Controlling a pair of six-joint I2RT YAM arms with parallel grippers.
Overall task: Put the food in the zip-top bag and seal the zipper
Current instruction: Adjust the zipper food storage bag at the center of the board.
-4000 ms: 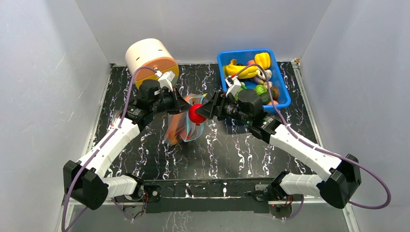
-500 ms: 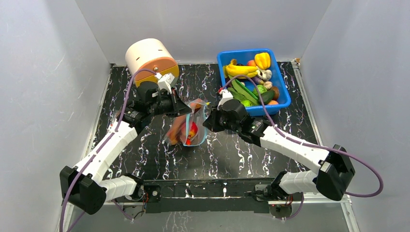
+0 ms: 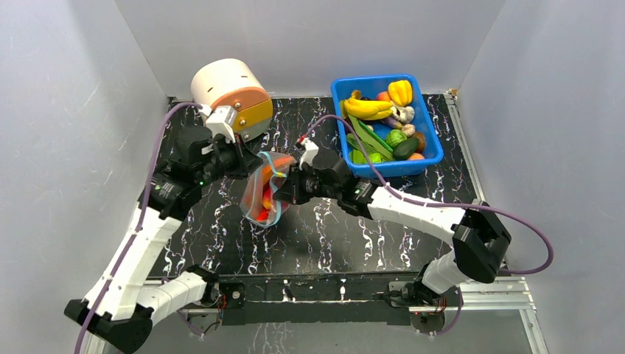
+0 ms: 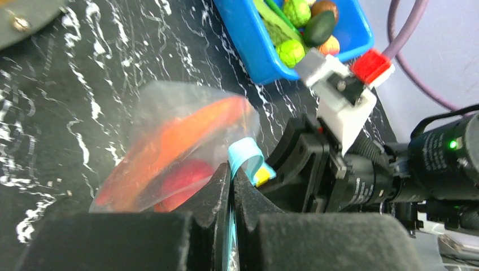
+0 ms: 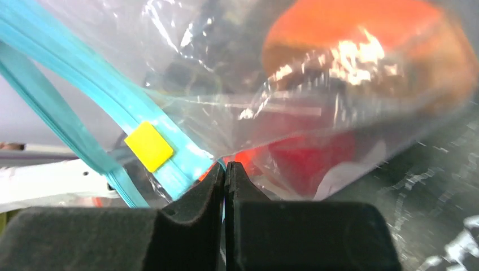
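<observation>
The left claw (image 4: 231, 174) is pinched tight on the zipper (image 4: 244, 153) of the zip-top bag (image 4: 169, 121); the right claw (image 5: 225, 169), likewise clamped, grips it beside a yellow tab (image 5: 148, 145).

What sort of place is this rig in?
Probably a robotics lab test cell: plain grey panel walls box in a black white-veined tabletop, and a blue plastic bin holds toy produce.

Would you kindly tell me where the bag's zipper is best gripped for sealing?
Probably across the flat teal zipper beside its yellow tab, coming from the mouth side opposite the left gripper: the strip is thin, the zip-top bag below bulges.
</observation>
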